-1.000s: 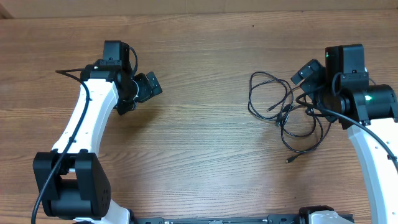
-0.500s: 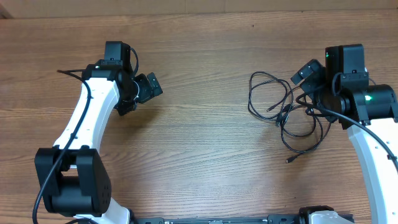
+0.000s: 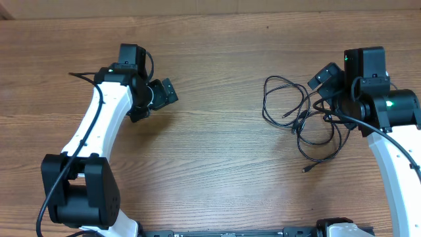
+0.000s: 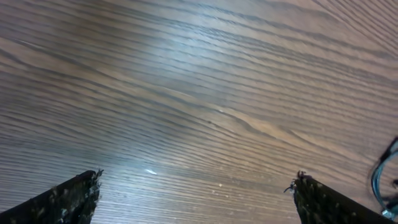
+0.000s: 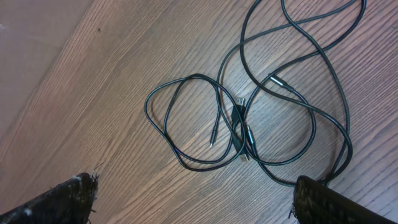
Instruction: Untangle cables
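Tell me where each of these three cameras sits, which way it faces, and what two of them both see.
Overhead: fixed above the table, looking straight down; both arms show, left gripper and right gripper open, cables by the right one.
Left wrist: on the left arm, slanting down at mostly bare wood; its fingertips in the bottom corners.
Right wrist: on the right arm, looking down on the cables; fingertips in the bottom corners.
Shared: overhead and right wrist both show the cables.
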